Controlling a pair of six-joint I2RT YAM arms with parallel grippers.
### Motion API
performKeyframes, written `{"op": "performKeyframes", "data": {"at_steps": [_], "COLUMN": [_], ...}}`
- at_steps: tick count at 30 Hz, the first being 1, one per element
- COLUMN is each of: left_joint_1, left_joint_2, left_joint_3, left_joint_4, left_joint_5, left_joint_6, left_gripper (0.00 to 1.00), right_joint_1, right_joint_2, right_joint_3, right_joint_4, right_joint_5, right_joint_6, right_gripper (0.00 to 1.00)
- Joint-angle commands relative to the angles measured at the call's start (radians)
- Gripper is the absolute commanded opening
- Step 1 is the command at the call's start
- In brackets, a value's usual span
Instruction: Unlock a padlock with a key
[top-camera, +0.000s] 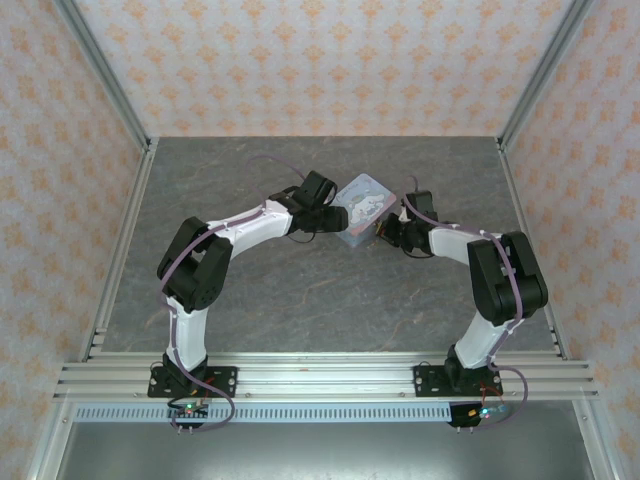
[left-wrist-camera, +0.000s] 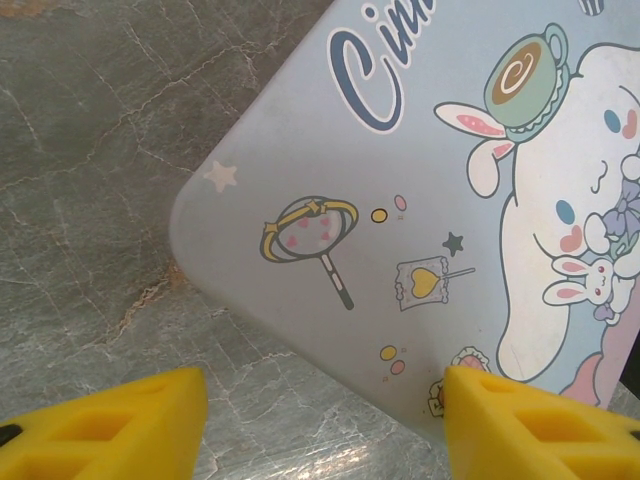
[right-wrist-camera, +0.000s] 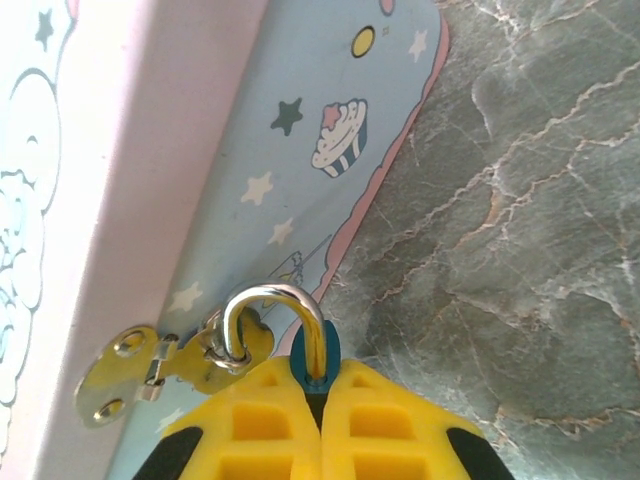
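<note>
Grey marbled stone-pattern worktop (top-camera: 300, 290), walled in by pale patterned panels. Tin box (top-camera: 360, 205) sits mid-worktop, with the left arm (top-camera: 250, 228) and the right arm (top-camera: 500, 268) reaching in to it from either side.

Writing: the left wrist camera looks down on the tin's lid (left-wrist-camera: 450, 200). Dark-blue cursive lettering runs off the top edge; it reads "Cin" or "Cim", too cropped to be sure. Printed below it are a white long-eared cartoon dog, a teal cup with a swirl, a gold hand mirror, a heart lollipop, small stars and dots. No other text can be read.

Views compared: the overhead camera gives the layout but is too far off to resolve the lock. The right wrist camera shows the tin's side wall (right-wrist-camera: 300, 150), pale blue with stars and a cupcake, and a brass hasp (right-wrist-camera: 125, 378) fixed to it.

Padlock (right-wrist-camera: 316, 352): a sliver of its teal body shows at the tips of the right fingers (right-wrist-camera: 320, 410), which are pressed together on it with no gap between them. Its metal shackle (right-wrist-camera: 270, 300) arches up from the body and passes through the hasp's ring. Whether the shackle's far leg is seated in the body cannot be told.

Left fingers (left-wrist-camera: 110, 425): spread wide, holding nothing. A corner of the tin lies between them, and the right-hand one overlaps the lid's edge.
</note>
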Motion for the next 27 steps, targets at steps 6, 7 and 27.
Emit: {"op": "performKeyframes", "data": {"at_steps": [6, 7, 27], "left_joint_1": [0.009, 0.009, 0.004], "left_joint_2": [0.114, 0.116, 0.143], "left_joint_3": [-0.047, -0.044, -0.018], "left_joint_4": [-0.253, -0.255, -0.28], "left_joint_5": [-0.09, -0.089, -0.083], "left_joint_6": [0.041, 0.041, 0.049], "left_gripper": [0.61, 0.61, 0.57], "right_joint_1": [-0.167, -0.181, -0.19], "right_joint_2": [0.127, 0.136, 0.133], "right_joint_3": [-0.127, -0.126, -0.011], "right_joint_4": [0.342, 0.37, 0.167], "right_joint_5": [-0.219, -0.236, -0.245], "right_joint_6": [0.294, 0.314, 0.236], "right_gripper": [0.0, 0.0, 0.0]}}
